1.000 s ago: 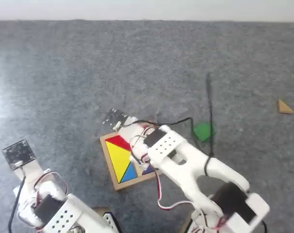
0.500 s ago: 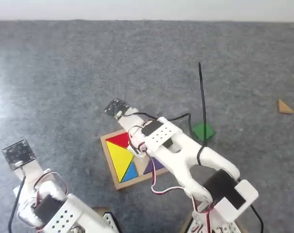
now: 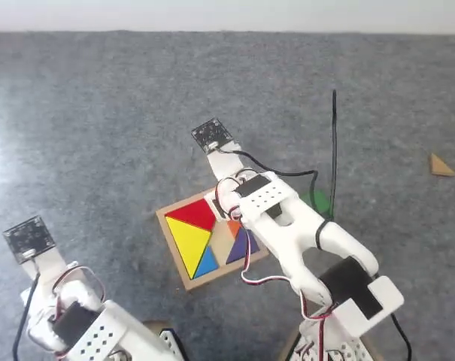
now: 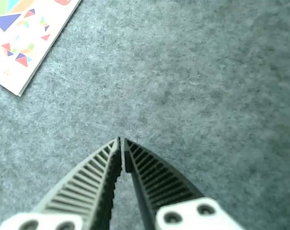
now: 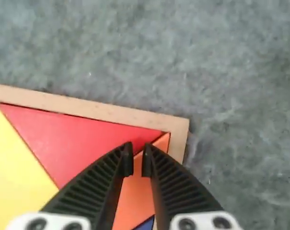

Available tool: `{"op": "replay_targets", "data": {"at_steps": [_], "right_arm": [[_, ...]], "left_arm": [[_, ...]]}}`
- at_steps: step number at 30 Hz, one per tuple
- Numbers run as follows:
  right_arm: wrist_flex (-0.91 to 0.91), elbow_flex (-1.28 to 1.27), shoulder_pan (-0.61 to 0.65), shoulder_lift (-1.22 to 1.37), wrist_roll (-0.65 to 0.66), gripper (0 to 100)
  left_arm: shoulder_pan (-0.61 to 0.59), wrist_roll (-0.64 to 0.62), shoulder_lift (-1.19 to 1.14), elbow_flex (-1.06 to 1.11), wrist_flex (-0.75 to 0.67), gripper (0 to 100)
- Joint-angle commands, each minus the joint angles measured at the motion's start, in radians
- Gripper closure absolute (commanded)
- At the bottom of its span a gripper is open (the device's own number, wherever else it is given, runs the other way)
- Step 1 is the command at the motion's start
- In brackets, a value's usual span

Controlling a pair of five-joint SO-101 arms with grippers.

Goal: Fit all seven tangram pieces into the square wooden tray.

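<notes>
The left arm [image 3: 77, 320] sits folded at the near edge. Its gripper [image 4: 121, 142] is pressed together and empty over grey felt [image 4: 207, 72], near a printed card [image 4: 22, 38] with coloured shapes. The tray [image 3: 171, 250] holds the red piece [image 3: 193, 214] and orange piece [image 3: 233, 228]. The right gripper [image 5: 135, 154] hovers at their seam, fingers almost touching and pinching nothing. The green piece [image 3: 316, 200] lies outside on the felt.

Left gripper [image 4: 121, 142] pinched closed, held back; right gripper [image 5: 133, 154] stretched forward, jaws apparently near-closed.
</notes>
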State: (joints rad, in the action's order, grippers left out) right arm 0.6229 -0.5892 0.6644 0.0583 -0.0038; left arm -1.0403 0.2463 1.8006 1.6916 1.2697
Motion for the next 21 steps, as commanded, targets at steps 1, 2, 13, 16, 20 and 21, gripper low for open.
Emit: {"op": "replay_targets", "data": {"at_steps": [1,2,13,16,20,21], "right_arm": [[-0.001,0.035,-0.013,-0.021,-0.011,94.4],[0.047,0.038,-0.01,-0.03,-0.009,94.4],[0.378,-0.097,0.292,-0.332,0.077,94.1],[0.378,-0.123,0.354,-0.36,0.117,93.7],[0.375,-0.118,0.369,-0.298,0.124,83.4],[0.355,-0.11,0.38,-0.271,0.124,80.1]], "left_arm": [[0.003,0.003,0.018,-0.021,0.002,98],[0.002,0.003,0.018,-0.021,0.003,98],[-0.005,0.003,0.018,-0.021,0.003,99],[-0.005,0.003,0.018,-0.021,0.002,99],[0.0,0.003,0.018,-0.021,0.0,99],[0.002,0.003,0.018,-0.021,0.0,99]]}}
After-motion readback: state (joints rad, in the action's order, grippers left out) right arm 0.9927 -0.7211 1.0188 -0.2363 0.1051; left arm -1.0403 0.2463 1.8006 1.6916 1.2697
